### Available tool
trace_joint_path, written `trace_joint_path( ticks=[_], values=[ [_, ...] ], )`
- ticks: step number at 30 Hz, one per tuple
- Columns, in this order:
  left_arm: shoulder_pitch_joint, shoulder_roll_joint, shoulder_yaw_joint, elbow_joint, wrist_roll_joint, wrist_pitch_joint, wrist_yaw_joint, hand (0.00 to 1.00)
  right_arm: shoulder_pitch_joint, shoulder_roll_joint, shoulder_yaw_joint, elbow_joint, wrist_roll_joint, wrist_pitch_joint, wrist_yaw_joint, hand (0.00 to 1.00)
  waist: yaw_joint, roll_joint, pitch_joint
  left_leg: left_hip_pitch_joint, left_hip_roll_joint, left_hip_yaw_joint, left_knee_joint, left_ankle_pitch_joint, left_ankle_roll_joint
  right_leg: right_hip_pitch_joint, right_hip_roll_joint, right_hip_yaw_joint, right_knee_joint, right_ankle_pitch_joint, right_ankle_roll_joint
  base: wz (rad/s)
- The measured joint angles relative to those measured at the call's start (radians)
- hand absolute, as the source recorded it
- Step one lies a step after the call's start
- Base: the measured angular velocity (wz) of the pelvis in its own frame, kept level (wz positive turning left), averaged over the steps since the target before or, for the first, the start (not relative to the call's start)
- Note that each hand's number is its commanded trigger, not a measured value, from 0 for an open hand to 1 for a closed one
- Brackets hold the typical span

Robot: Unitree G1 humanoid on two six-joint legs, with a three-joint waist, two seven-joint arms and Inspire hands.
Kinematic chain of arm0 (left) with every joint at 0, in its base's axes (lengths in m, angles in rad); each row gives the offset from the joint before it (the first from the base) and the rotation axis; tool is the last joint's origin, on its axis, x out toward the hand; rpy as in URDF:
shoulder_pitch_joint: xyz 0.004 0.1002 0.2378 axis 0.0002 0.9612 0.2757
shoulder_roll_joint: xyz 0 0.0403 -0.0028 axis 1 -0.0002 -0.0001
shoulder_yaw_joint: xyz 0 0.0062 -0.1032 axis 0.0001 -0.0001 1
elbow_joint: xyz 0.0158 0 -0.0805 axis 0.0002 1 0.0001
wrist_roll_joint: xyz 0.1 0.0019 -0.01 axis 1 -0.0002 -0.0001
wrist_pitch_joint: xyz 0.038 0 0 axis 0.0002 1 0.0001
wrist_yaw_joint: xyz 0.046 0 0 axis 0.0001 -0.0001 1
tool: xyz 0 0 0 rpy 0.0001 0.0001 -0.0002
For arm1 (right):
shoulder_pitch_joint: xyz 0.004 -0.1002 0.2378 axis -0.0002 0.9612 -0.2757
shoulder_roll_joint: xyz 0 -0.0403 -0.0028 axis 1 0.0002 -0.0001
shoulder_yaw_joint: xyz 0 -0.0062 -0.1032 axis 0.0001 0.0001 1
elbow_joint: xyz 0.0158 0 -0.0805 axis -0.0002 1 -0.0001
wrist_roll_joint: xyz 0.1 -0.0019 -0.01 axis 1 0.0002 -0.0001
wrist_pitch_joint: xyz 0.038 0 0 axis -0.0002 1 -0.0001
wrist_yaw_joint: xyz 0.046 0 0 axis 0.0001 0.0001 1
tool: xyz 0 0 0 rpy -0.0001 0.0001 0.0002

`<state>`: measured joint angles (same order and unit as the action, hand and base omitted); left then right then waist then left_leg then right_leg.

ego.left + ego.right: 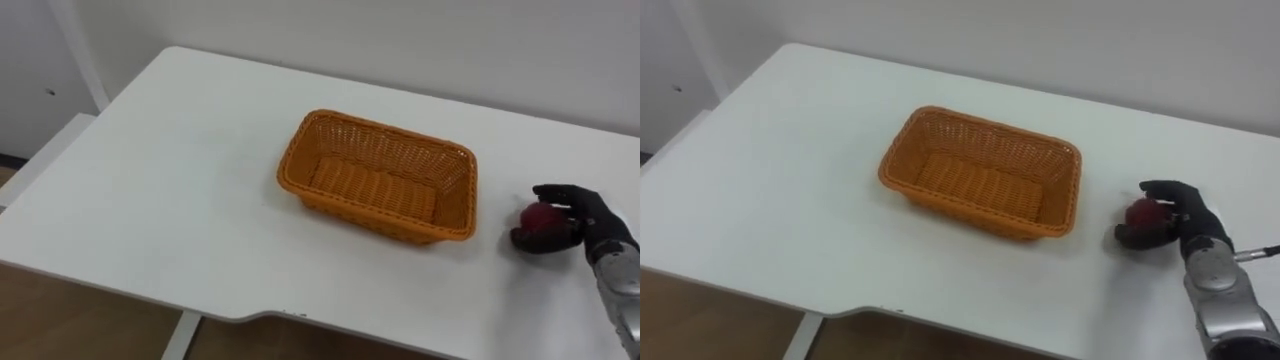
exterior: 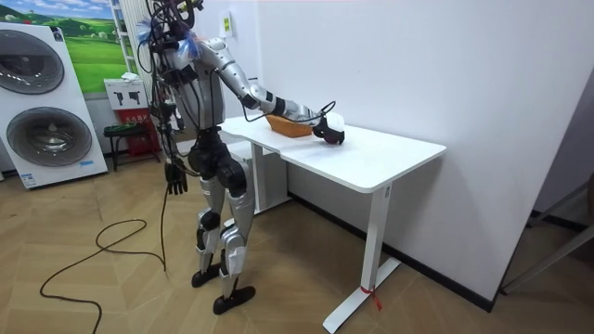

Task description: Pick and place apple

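Judging the task as barely begun: we saw the right hand [image 1: 578, 214] open round the red apple [image 1: 538, 222], fingers and thumb just starting to close on it, at the right end of the white surface [image 1: 150, 200]. Whether the apple had cleared the surface, we couldn't tell. Grasp was not yet made; lift, carry left and release were left to do, we reckoned. The orange wicker basket [image 1: 385, 128] sat mid-surface, left of the apple and apart from it, empty. The left hand [image 2: 173, 176] hung by the robot's side.

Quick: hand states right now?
Left hand: hangs at the robot's side, open and empty.
Right hand: starting to close round the apple at the table.
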<state>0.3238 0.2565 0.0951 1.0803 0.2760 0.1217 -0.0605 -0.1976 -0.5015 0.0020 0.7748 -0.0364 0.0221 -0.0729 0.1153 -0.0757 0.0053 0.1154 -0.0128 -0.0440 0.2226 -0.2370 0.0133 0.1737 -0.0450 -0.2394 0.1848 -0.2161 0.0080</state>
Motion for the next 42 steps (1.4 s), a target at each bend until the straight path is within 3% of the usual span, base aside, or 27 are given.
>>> trace_joint_path(
  ticks=[11, 17, 25, 28, 32, 37, 42],
  values=[
    [-0.001, 0.000, -0.001, 0.000, 0.000, 0.000, 0.000, 0.00, -0.012, -0.006, 0.015, 0.000, -0.013, 0.000, -0.013, 1.00, 0.001, -0.003, -0.0022, 0.001, -0.001, -0.001, 0.000, 0.001, 0.001, 0.000, -0.003, -0.010, -0.001, -0.002, 0.002, 0.00],
    [-0.002, 0.001, 0.000, 0.000, 0.001, -0.001, 0.001, 0.00, -0.012, -0.005, 0.019, 0.001, -0.012, 0.000, -0.012, 1.00, 0.003, -0.008, 0.0047, 0.001, -0.002, -0.001, 0.002, 0.002, 0.002, 0.001, -0.003, -0.010, -0.001, -0.002, 0.002, 0.00],
    [-0.004, 0.001, 0.000, 0.001, 0.001, -0.010, 0.001, 0.00, -0.012, -0.004, 0.022, -0.012, -0.005, 0.001, -0.056, 1.00, 0.005, -0.008, 0.0047, -0.004, -0.003, -0.003, 0.001, 0.002, 0.002, 0.000, -0.002, -0.007, -0.008, -0.002, 0.002, 0.00],
    [-0.006, -0.002, 0.001, 0.000, 0.001, 0.000, 0.001, 0.00, -0.011, -0.001, 0.017, -0.099, -0.012, 0.001, -0.085, 1.00, -0.006, -0.002, 0.0006, -0.008, -0.004, -0.002, 0.001, 0.002, 0.002, -0.002, -0.002, -0.006, -0.012, -0.002, 0.003, 0.00],
    [-0.010, -0.006, 0.001, -0.011, 0.001, 0.000, 0.005, 0.00, -0.012, -0.001, 0.013, -0.226, -0.009, -0.001, -0.135, 1.00, -0.014, 0.010, -0.0141, -0.009, -0.003, -0.002, -0.001, 0.002, 0.002, -0.002, -0.001, -0.007, -0.012, -0.002, 0.003, 0.02],
    [-0.015, -0.008, 0.000, -0.036, 0.001, -0.013, 0.012, 0.00, -0.012, -0.001, 0.013, -0.409, 0.002, -0.004, -0.168, 1.00, -0.016, 0.016, -0.0112, 0.000, 0.000, 0.000, -0.011, 0.002, 0.001, -0.002, 0.001, -0.006, -0.014, -0.002, 0.002, 0.00],
    [-0.010, -0.008, 0.000, -0.037, 0.001, -0.030, 0.025, 0.00, -0.010, -0.001, 0.013, -0.571, -0.003, -0.036, -0.195, 1.00, -0.027, 0.014, -0.0075, 0.002, 0.000, 0.004, -0.018, 0.003, 0.002, 0.000, 0.001, -0.003, -0.015, -0.002, 0.002, -0.02]
  ],
)
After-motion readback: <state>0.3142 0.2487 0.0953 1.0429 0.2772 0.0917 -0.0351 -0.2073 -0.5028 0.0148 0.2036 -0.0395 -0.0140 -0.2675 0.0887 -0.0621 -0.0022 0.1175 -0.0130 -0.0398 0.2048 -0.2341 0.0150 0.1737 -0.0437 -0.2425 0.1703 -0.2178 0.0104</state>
